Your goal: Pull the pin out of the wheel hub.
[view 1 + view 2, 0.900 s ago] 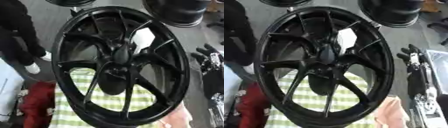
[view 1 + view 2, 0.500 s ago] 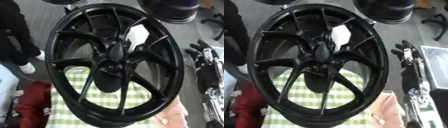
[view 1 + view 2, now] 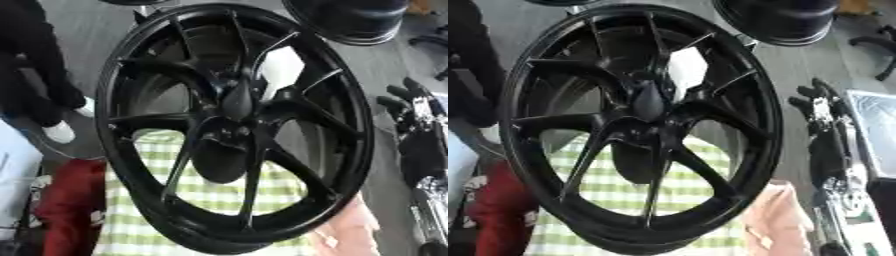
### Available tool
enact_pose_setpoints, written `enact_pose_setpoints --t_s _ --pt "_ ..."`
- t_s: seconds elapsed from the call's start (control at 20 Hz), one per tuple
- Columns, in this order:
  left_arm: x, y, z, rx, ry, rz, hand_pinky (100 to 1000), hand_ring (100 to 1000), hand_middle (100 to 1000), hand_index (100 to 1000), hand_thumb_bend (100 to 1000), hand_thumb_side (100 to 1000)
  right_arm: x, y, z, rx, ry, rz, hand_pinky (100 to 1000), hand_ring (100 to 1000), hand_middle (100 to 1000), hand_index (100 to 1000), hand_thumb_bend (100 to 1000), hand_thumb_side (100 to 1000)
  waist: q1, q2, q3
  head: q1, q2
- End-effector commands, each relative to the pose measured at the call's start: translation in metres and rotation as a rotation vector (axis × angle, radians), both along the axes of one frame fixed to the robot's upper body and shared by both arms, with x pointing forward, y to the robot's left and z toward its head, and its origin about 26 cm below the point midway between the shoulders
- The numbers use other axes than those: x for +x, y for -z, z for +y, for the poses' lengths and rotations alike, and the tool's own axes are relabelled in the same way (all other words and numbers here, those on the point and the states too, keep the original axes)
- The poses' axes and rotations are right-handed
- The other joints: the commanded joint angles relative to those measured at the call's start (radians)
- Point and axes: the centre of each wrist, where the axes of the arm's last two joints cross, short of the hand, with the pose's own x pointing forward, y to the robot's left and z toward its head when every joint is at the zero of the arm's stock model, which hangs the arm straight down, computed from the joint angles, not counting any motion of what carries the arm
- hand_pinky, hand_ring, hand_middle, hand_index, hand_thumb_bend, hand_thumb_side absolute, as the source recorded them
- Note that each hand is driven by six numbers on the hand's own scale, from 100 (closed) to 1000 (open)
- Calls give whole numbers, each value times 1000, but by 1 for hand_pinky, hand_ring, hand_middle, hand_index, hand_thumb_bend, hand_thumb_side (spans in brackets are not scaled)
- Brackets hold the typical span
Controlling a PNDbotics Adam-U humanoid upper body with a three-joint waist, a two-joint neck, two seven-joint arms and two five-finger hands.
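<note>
— Where's your right hand [image 3: 826, 112]?
— At the right edge of the frame, mid-height, with its dark fingers pointing up and relaxed, holding nothing; the arm runs down toward the lower right corner.
— And your left?
— Nowhere in either view.

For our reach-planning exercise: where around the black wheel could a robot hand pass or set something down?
Free: grey floor between the wheel rim and the right robot hand; gaps between spokes. Crowded: below, where green checked cloth, red fabric and pink cloth meet.
</note>
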Motion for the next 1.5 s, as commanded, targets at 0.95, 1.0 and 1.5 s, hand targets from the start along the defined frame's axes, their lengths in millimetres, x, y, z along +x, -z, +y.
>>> enact_pose_setpoints --t_s 0.95,1.0,1.5 --pt "-7 -5 16 62 -44 -8 625 642 791 796 145 818 -39 -34 -83 -581 -427 -370 1000 798 777 871 100 530 -3 -31 -46 43 -8" --pt "-8 -4 17 66 -47 -4 625 642 791 796 144 818 -36 -42 -86 -587 -429 -388 1000 798 777 870 100 528 -3 -32 -48 43 -8" --pt "-12 5 28 77 -82 35 625 642 793 796 136 819 4 -141 -88 -650 -538 -510 1000 806 780 866 100 478 13 -53 -60 43 14"
